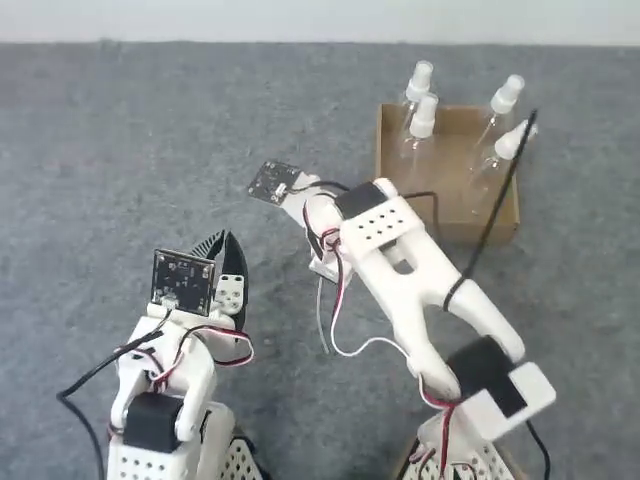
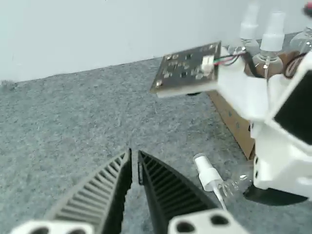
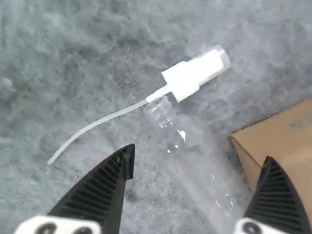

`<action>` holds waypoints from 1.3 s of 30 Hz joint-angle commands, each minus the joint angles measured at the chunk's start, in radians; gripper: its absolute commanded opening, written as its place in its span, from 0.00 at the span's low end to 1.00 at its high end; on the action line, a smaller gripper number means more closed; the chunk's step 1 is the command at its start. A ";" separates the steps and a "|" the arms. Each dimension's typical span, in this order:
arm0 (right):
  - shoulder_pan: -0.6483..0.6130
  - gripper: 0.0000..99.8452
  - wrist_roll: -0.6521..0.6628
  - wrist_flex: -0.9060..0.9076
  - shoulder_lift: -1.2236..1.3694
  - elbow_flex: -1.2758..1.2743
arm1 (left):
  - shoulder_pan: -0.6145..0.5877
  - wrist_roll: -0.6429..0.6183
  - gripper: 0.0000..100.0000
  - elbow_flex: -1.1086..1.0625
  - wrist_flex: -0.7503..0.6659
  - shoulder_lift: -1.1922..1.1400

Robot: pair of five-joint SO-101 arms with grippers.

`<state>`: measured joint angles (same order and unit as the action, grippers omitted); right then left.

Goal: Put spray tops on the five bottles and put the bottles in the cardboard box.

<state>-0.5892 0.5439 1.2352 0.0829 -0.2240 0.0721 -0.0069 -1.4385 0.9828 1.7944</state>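
Your left gripper [image 2: 135,158] sits on the left side of the grey table [image 1: 120,130], toward the near edge. Its ribbed black jaws are almost closed, with only a thin slit between them and nothing held. Near the middle of the table, your right gripper [image 3: 197,155] hangs with its jaws spread wide and grips nothing. A clear bottle [image 3: 204,180] lies on its side on the table between those jaws. A white spray top [image 3: 195,73] lies at the bottle's neck, and its dip tube [image 3: 97,124] trails outside across the table. Just beside that bottle, toward the far right corner, is the cardboard box [image 1: 497,228], where four capped bottles [image 1: 420,125] stand upright.
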 commanded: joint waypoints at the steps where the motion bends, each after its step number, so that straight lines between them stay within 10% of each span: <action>1: -0.010 0.33 0.034 -0.004 0.013 0.054 | -0.005 -0.017 0.01 0.054 0.005 0.012; 26: 0.002 0.09 -0.236 0.008 0.139 0.049 | -0.003 -0.018 0.01 0.053 0.005 0.012; 39: 0.214 0.09 -0.336 0.111 0.099 0.048 | -0.003 -0.018 0.01 0.051 0.005 0.012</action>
<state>-0.4404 0.2202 1.3149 0.2440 -0.2225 0.0721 -0.0161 -1.4385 0.9828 1.7944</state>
